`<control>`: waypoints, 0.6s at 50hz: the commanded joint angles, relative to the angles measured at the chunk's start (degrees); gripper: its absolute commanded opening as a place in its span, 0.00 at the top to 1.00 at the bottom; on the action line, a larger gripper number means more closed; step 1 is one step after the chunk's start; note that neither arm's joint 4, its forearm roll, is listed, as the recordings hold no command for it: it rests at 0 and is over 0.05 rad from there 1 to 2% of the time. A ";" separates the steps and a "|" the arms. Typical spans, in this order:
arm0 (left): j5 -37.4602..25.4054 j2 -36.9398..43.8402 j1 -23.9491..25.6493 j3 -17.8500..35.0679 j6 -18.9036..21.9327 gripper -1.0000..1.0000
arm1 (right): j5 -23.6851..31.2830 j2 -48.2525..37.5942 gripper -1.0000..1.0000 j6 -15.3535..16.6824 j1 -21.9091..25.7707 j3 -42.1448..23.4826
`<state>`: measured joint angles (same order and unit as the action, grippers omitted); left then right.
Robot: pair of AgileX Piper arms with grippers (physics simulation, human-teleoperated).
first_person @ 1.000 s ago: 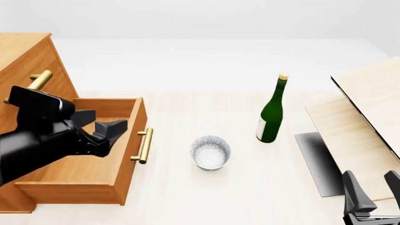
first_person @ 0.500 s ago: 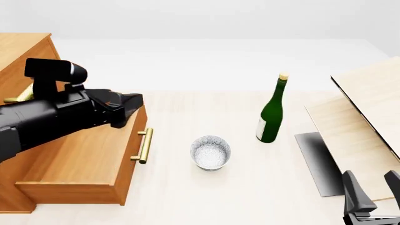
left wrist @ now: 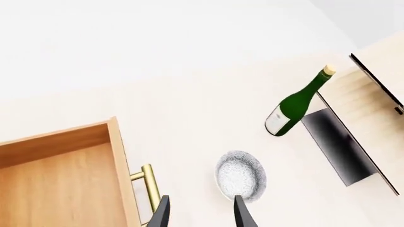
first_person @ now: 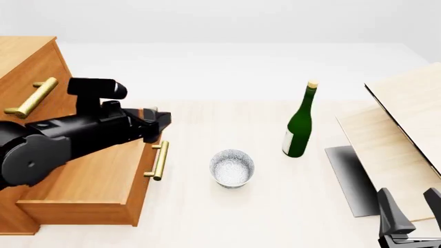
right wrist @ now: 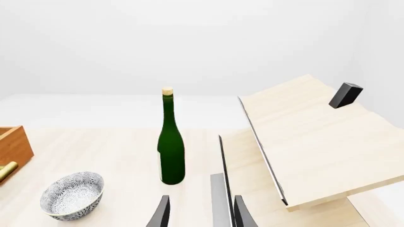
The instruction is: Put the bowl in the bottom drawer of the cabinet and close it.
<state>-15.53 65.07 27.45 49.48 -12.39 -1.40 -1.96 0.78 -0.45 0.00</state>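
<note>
One step looked done: the deep orange-brown wooden bottom drawer of the large three-drawer cabinet stood pulled out and empty. Left to do were loading and shutting it, since the small white grey-speckled bowl sat on the pale wooden bench, just beside the drawer's brass bar handle. My left pincer hung spread above the drawer front, holding nothing. My right pincer waited spread and empty, well apart from the bowl.
</note>
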 commanded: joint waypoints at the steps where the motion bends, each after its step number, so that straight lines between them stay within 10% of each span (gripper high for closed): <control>1: 4.45 3.39 -2.59 -1.98 2.22 0.00 | 0.18 -0.01 0.00 -0.12 0.04 -0.10; 30: 11.38 17.69 5.50 2.92 -3.81 0.00 | 0.18 -0.01 0.00 -0.12 0.04 -0.10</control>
<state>-6.85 77.97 30.99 51.34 -14.71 -1.40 -1.97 0.79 -0.46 0.00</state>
